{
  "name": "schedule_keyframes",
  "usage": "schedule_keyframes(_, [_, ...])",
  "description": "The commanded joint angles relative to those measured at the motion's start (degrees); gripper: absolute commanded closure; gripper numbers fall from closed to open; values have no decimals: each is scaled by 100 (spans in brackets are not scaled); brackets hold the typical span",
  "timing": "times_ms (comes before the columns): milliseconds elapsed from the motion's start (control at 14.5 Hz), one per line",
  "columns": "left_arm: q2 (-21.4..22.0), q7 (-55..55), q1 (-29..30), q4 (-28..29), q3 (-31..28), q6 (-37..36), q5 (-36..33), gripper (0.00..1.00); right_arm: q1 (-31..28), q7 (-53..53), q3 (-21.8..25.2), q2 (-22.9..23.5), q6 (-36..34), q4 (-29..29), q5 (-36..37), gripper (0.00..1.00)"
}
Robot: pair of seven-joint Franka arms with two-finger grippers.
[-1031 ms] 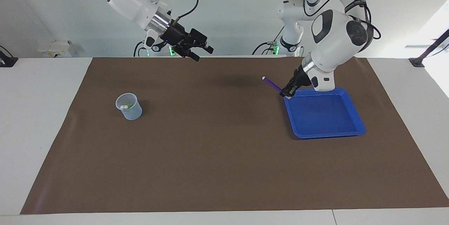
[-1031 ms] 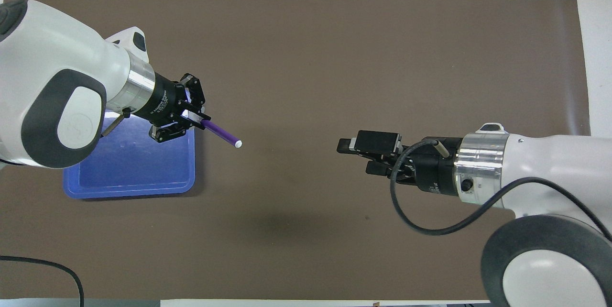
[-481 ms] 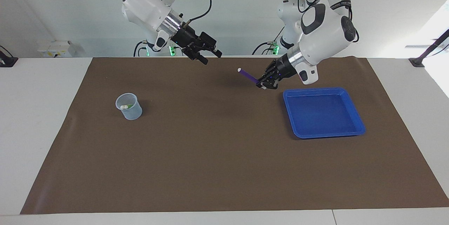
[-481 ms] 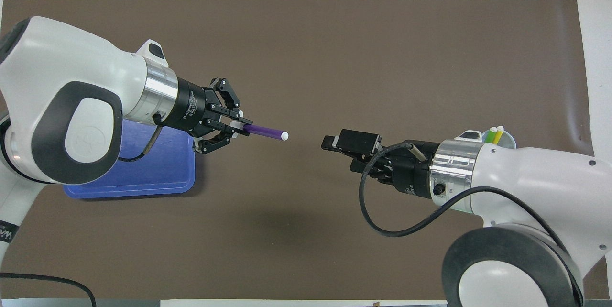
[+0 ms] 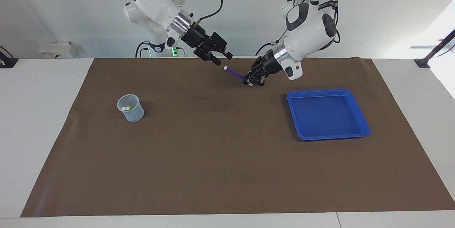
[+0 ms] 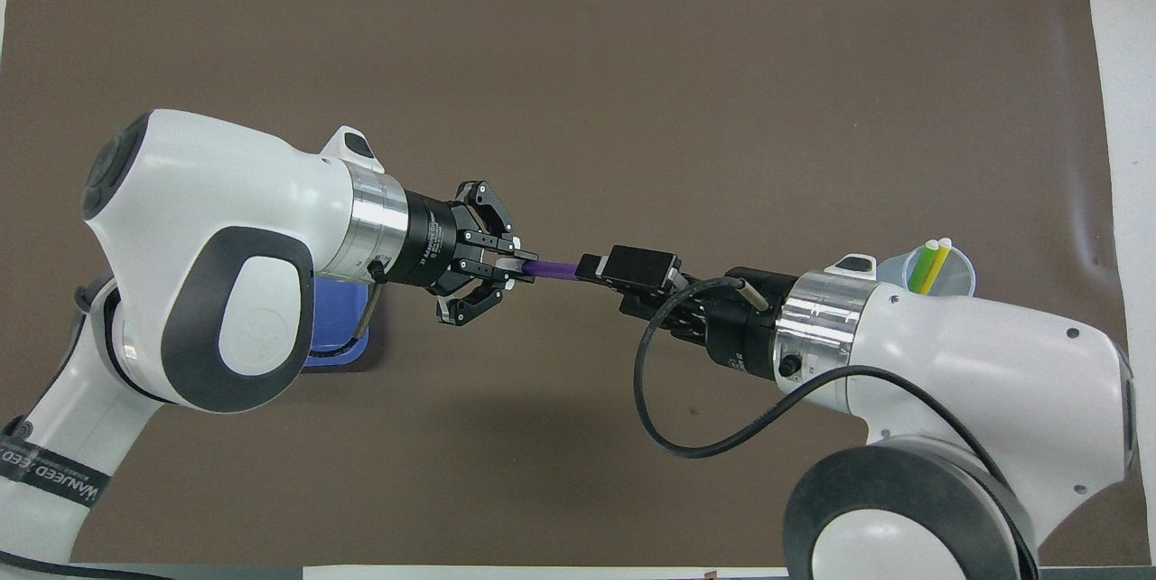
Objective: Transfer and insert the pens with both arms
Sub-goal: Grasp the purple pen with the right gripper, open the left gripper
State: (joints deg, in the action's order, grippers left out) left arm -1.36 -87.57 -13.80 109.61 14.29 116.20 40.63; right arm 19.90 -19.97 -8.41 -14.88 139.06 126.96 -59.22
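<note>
Start at the robots' edge of the brown mat (image 5: 213, 164), where both arms meet in the air over its middle stretch. Your left tool (image 5: 253, 79) (image 6: 518, 264) comes in from the left arm's end and is clamped shut on the purple pen (image 5: 235, 73) (image 6: 553, 269), gripping it by one end. The pen slants upward, its pale end aimed at the other arm.

Your right tool (image 5: 222, 60) (image 6: 598, 267) points back at it. In the facing view its fingers stand apart, and the pen's pale tip sits just below them. From overhead that tip is hidden under the right tool's black body, so you cannot tell whether the fingers touch the pen.

Farther from the robots, two things rest on the mat, well apart. Toward the right arm's end stands a clear plastic cup (image 5: 130, 109) (image 6: 959, 273). It holds the green pen (image 6: 923, 266) and the yellow pen (image 6: 939, 257), leaning side by side with their pale ends up. Toward the left arm's end lies the blue tray (image 5: 327, 91) (image 6: 336, 329), largely covered by the left arm in the overhead view.

Farther out there is bare mat, and the white desk (image 5: 35, 121) shows around the mat's edges.
</note>
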Motion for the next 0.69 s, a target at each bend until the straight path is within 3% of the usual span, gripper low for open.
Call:
schedule_keyframes(0, [189, -155, -88, 210, -49, 166, 129, 100, -4, 325, -12, 82, 77, -4, -125, 32])
schedule_keyframes(344, [224, -164, -122, 210, -41, 166, 173, 100, -4, 371, -12, 135, 86, -13, -133, 47])
schedule_keyframes(619, [233, -164, -158, 210, -49, 166, 173, 100, -13, 371, -12, 135, 86, -13, -133, 53])
